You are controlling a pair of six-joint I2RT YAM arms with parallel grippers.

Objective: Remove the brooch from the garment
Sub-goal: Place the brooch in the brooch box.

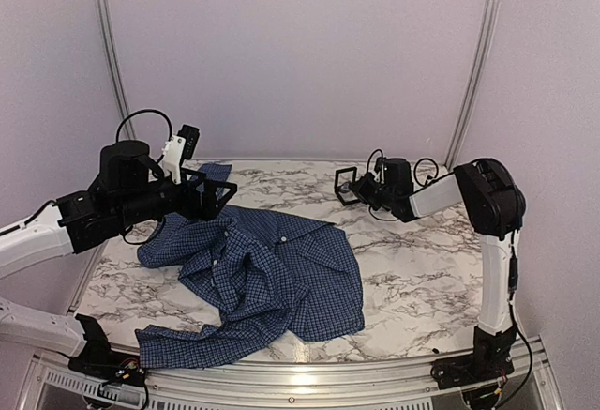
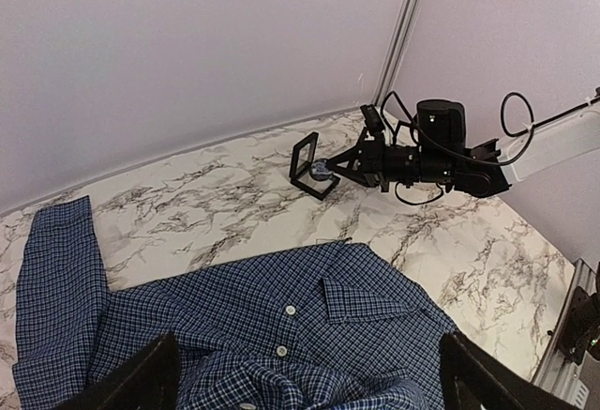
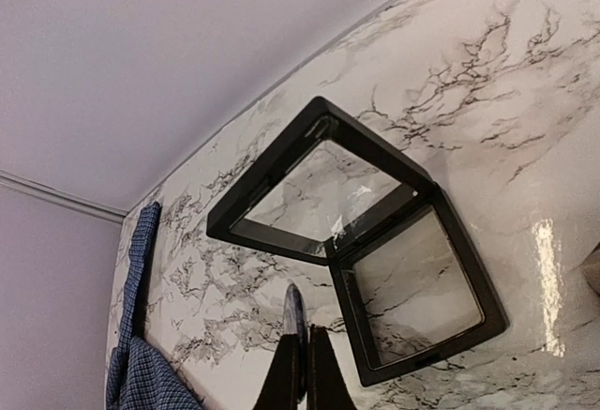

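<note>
Right pincer (image 3: 302, 358), clamped on what looks like the tiny bluish-grey round brooch (image 2: 321, 168), hovers just beside the open black square frame box (image 3: 380, 220) on the marbled table (image 1: 412, 269), well apart from the dark blue checked shirt (image 1: 272, 279). Left pincer (image 1: 216, 196) gapes empty above the shirt. Removal looks done; the next move calls for lowering the brooch into the box and letting go.

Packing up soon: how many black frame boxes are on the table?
1. The frame box stands open near the table's far edge, right of centre, clear of the shirt, whose folds could hide others.
</note>
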